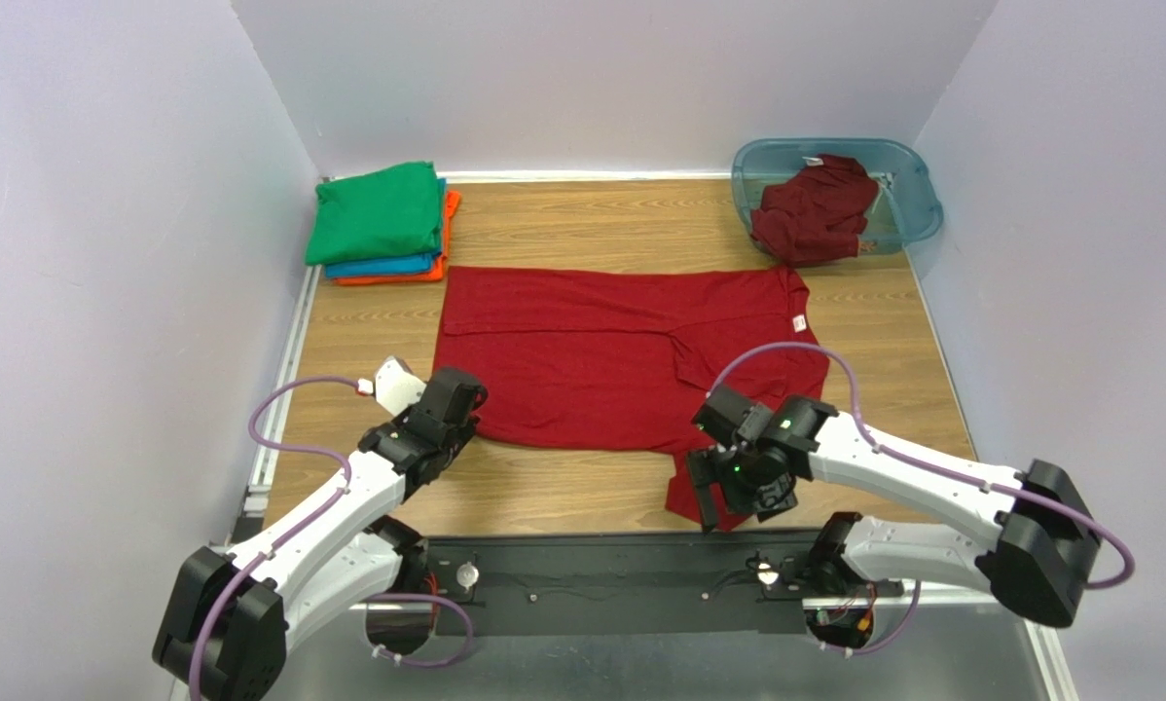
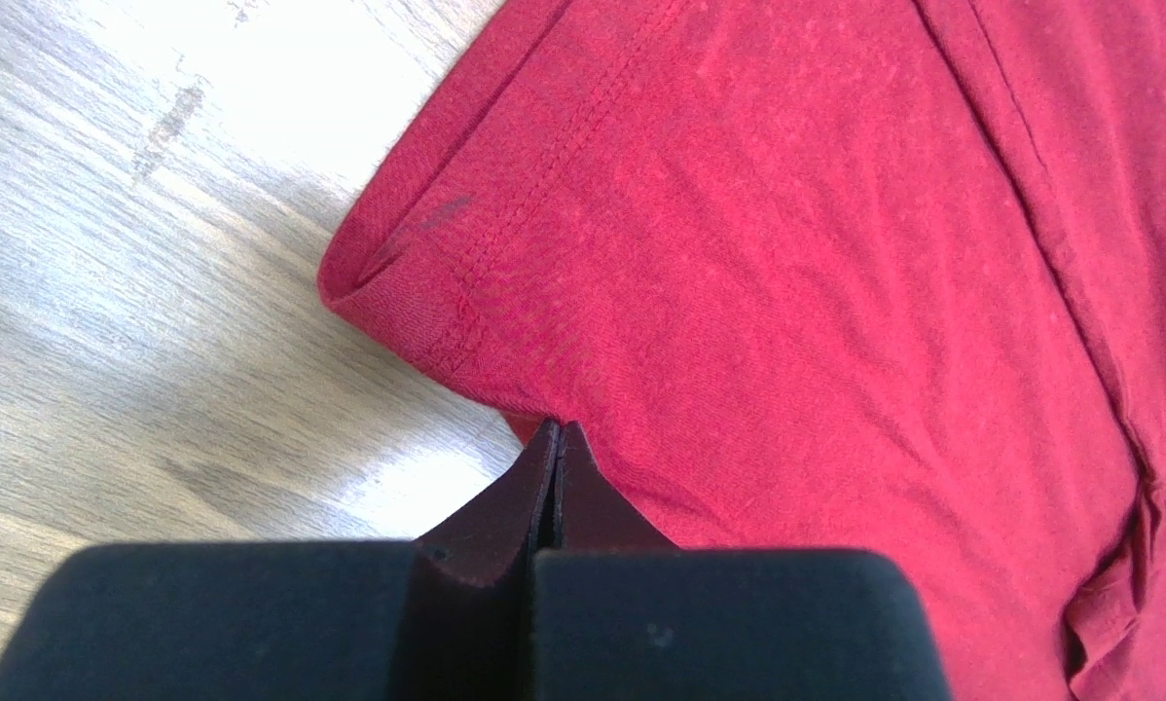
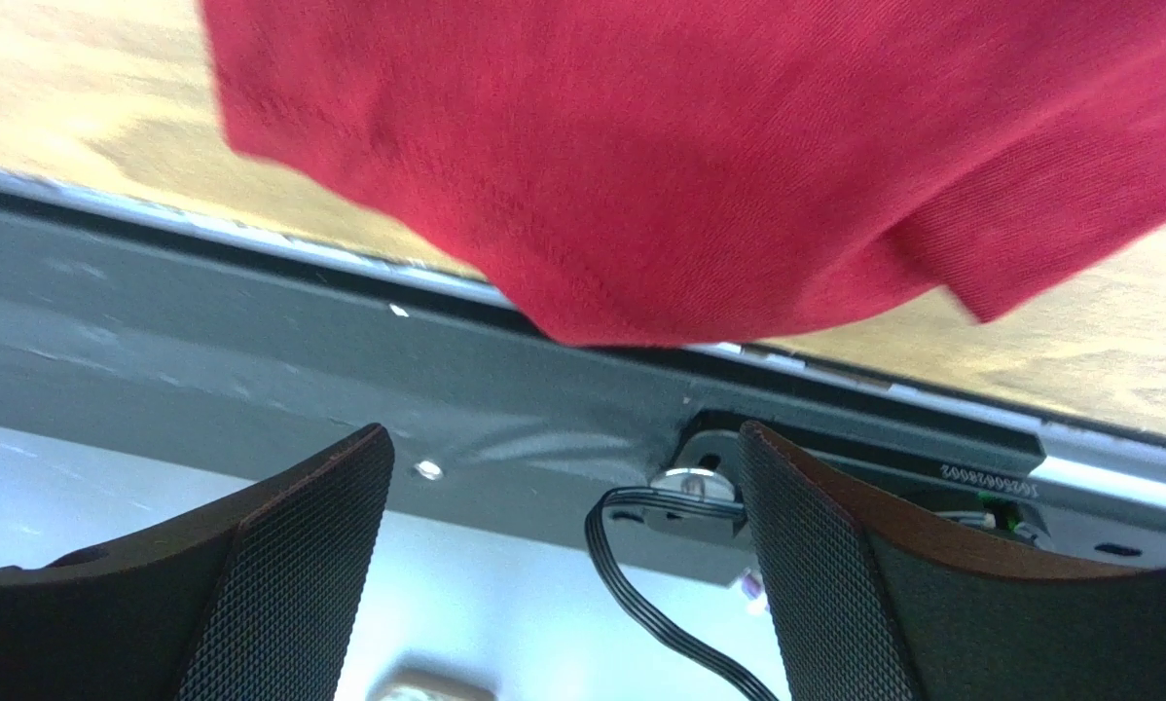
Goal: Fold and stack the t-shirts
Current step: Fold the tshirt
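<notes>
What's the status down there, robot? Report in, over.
Left end effector shut at hem of spread dark red t-shirt. Right end effector open by its sleeve. Folded stack far left; another red shirt in tub.

Right hand (image 3: pixel 563 435) spread wide, empty; dark red t-shirt (image 3: pixel 691 146) overlaps grey rail (image 3: pixel 180 292).

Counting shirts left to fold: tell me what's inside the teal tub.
A crumpled dark red t-shirt sits in the teal tub. Whatever may lie beneath it is covered.
</notes>
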Available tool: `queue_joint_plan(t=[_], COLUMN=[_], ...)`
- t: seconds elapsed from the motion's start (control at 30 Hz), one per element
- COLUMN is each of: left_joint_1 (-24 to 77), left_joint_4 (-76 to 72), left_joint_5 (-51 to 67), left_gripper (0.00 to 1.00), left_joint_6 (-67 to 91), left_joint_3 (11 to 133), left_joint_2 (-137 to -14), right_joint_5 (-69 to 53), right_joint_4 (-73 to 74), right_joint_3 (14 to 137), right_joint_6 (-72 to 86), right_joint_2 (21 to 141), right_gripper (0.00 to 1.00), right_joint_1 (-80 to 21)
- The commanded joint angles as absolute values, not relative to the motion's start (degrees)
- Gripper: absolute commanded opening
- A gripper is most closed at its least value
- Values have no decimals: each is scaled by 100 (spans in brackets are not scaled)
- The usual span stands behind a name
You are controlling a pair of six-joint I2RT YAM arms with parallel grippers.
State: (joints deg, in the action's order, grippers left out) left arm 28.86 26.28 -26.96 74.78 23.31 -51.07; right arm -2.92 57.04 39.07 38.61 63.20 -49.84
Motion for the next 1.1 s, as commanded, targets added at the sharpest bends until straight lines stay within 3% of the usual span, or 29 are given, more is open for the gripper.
queue_joint_plan(t=[0.0,0.53,0.77,0.97,1.0,1.07], left_joint_1=[2856,2856,2857,2856,2856,2856], left_joint_4=[2637,2584,2619,2733,2725,2725], left_joint_5=[-2874,-2856,-2883,-2935,-2936,-2936], left_gripper=[0,0,0,0,0,0], left_joint_6=[7444,7462,7462,7453,7444,7444], left_joint_3=[2329,2250,2294,2390,2391,2426], left_joint_2=[-5133,-5019,-5045,-5027,-5036,-5036], right_joint_5=[-273,448,633,817,922,1212], right_joint_4=[5775,4834,4816,5184,5299,5597], right_joint_3=[3840,3586,3612,3875,3946,4156], right_joint_6=[4175,4394,4579,4745,4790,4825], right_joint_2=[6591,7567,7734,7708,7647,7576], right_gripper=[92,72,32,14,1,1], right_joint_1=[-5369,-5405,-5396,-5396,-5396,-5396])
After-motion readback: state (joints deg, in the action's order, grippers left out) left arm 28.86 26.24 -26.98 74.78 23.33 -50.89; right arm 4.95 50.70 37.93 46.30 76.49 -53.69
